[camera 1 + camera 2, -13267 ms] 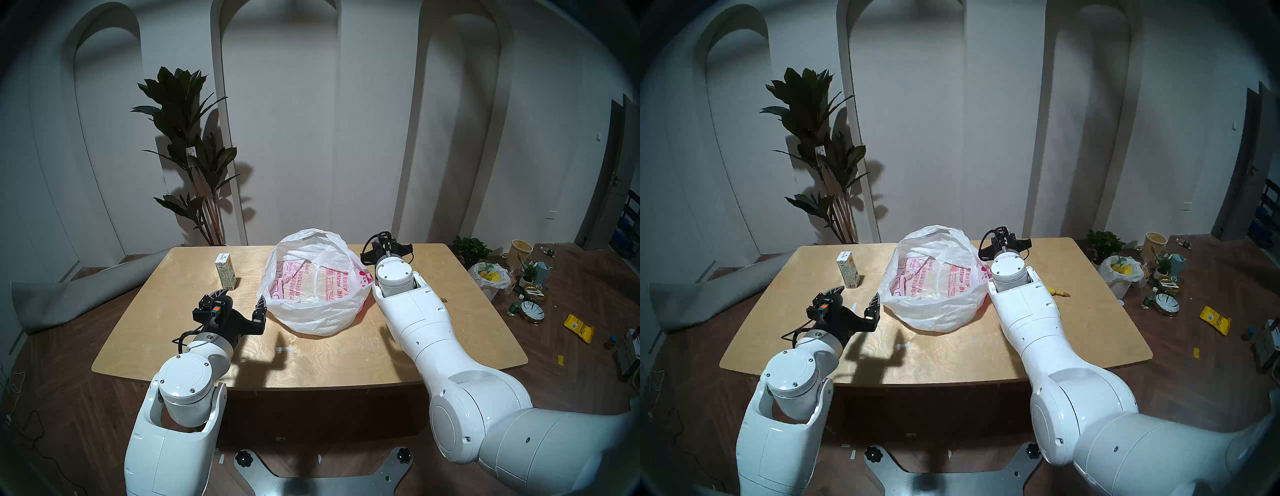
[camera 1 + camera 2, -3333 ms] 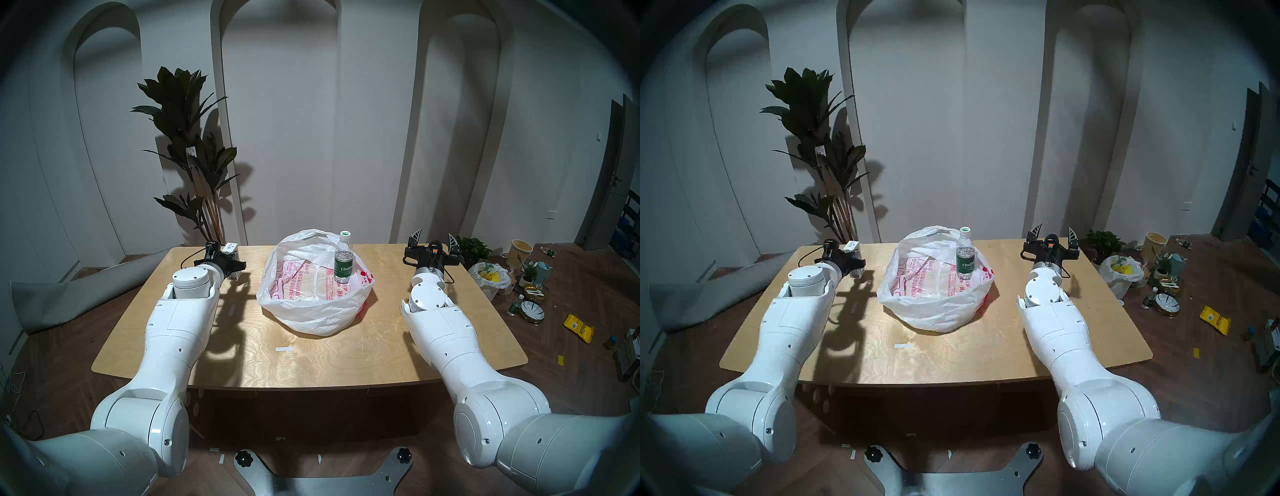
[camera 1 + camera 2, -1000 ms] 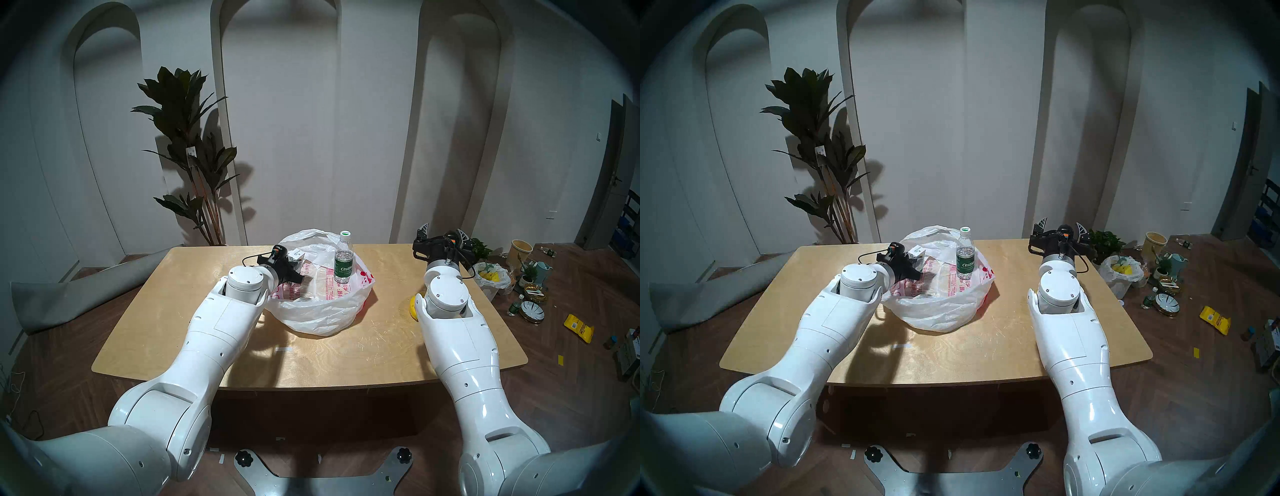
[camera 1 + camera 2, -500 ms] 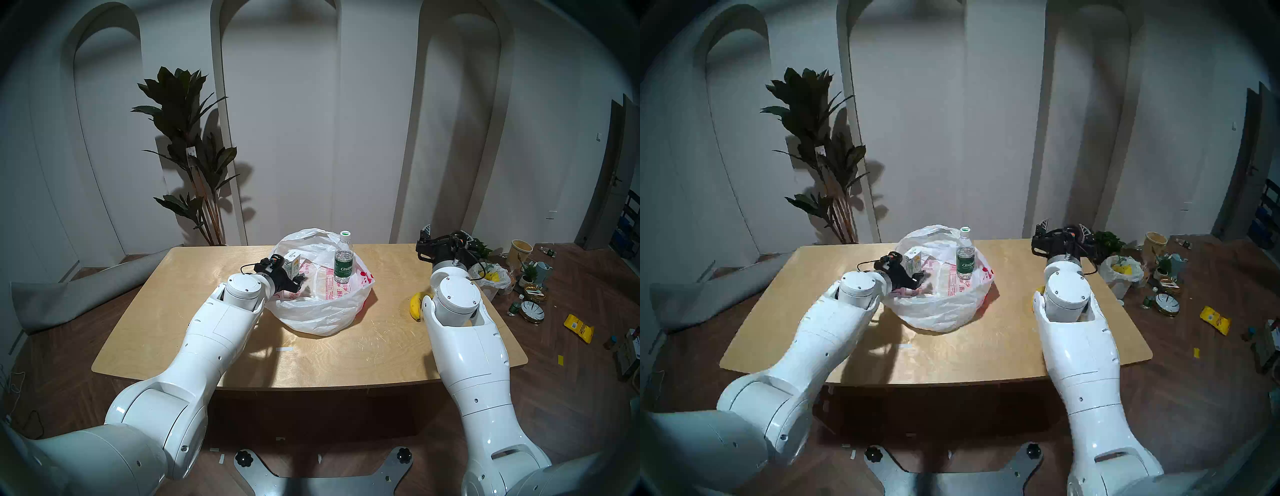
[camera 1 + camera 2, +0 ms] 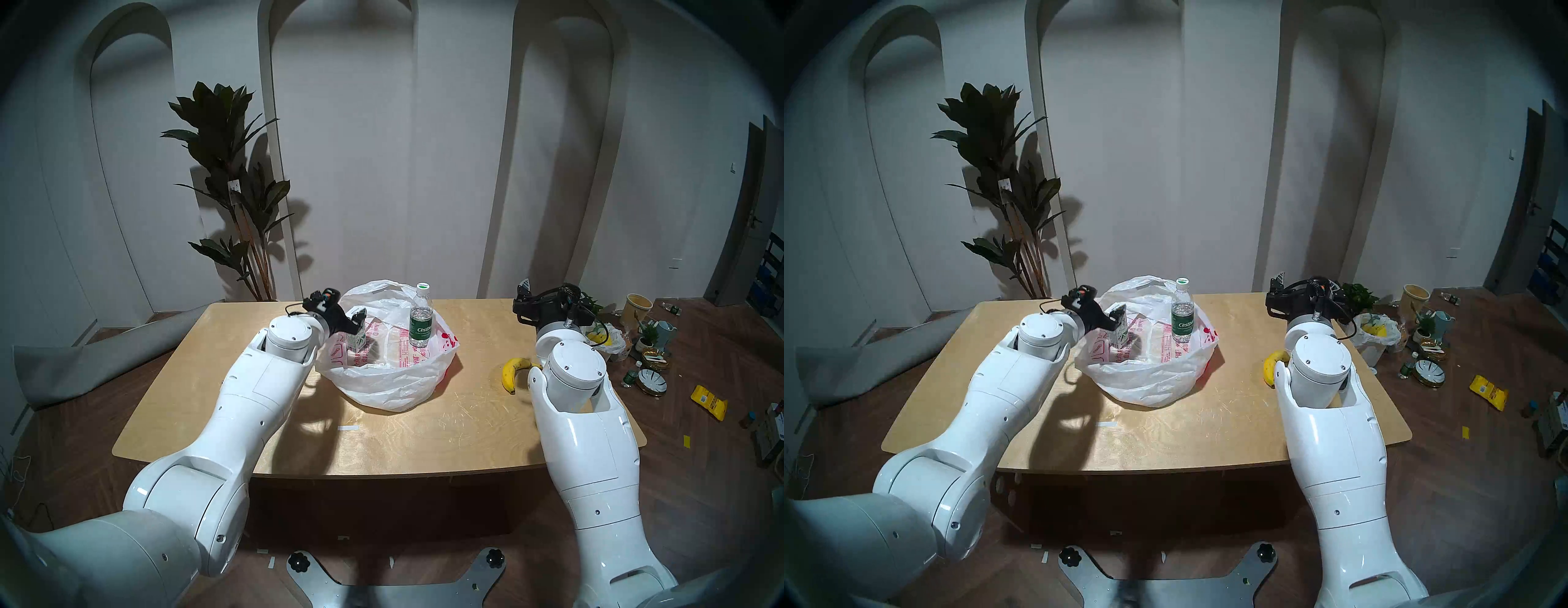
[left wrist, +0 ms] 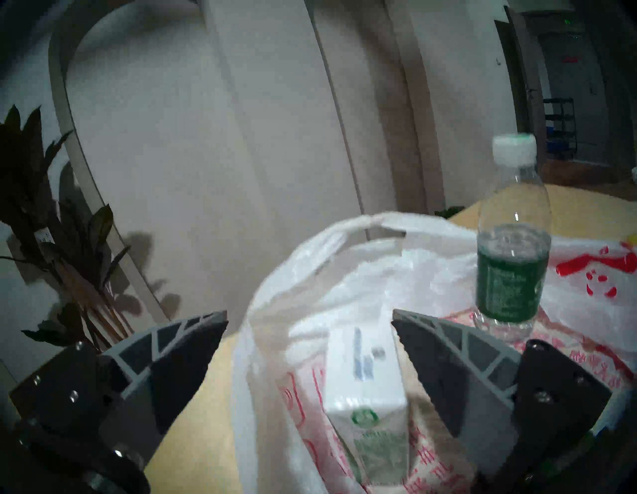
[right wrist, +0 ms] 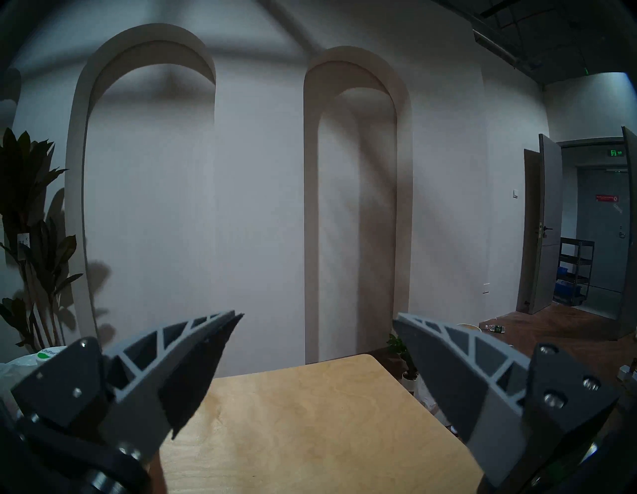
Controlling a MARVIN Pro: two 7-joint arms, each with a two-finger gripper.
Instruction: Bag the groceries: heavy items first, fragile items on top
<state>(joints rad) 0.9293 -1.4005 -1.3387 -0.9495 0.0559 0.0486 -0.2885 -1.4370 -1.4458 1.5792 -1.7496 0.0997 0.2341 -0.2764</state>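
The white plastic bag (image 5: 390, 382) with red print sits open at the middle of the table. The water bottle (image 5: 421, 318) stands upright in its right side and also shows in the left wrist view (image 6: 512, 258). The white-green drink carton (image 5: 356, 337) stands in the bag's left side (image 6: 365, 396). My left gripper (image 5: 354, 318) is open just above and around the carton's top (image 6: 310, 315). The banana (image 5: 511, 371) lies on the table right of the bag, partly behind my right forearm. My right gripper (image 5: 549, 288) is open and empty (image 7: 317, 318) above the table's far right corner.
The wooden table (image 5: 382, 441) ends close behind the bag. On the floor to the right are a small clear bag of yellow scraps (image 5: 602, 339), plates, pots and a yellow snack packet (image 5: 708, 401). A tall plant (image 5: 237, 191) stands at the back left.
The left gripper has set the carton upright in the bag, opened and drawn back a little. The right arm has shifted to the right, uncovering more of the banana.
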